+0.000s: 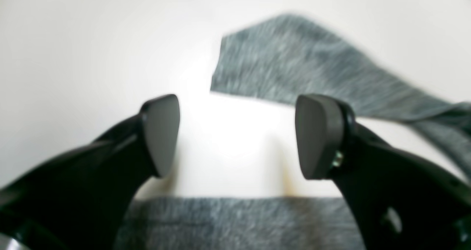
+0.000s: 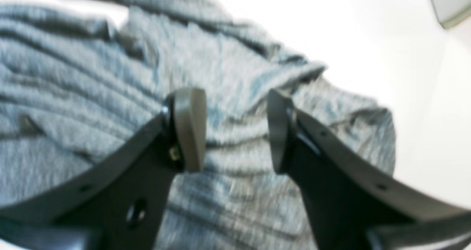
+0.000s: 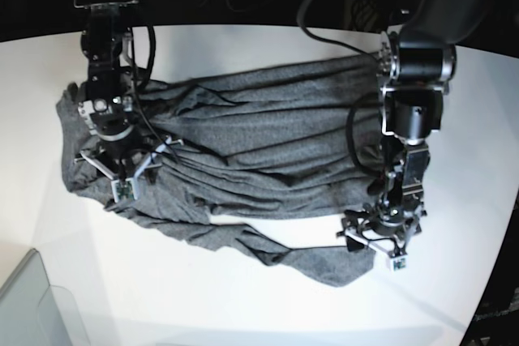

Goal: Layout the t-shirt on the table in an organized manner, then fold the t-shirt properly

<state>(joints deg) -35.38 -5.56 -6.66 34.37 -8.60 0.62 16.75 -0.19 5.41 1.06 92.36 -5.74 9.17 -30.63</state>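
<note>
Rumpled t-shirt [image 3: 259, 143] sprawls across white bench [image 3: 454, 160]; left pincer [image 1: 235, 136] and right pincer [image 2: 235, 130] spread above it, empty; translucent bin corner [image 3: 32, 305] near the shirt's sleeve end.

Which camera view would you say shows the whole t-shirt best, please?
The base view: the t-shirt lies spread but wrinkled across the table. The wrist views show only blurred patches of it.
</note>
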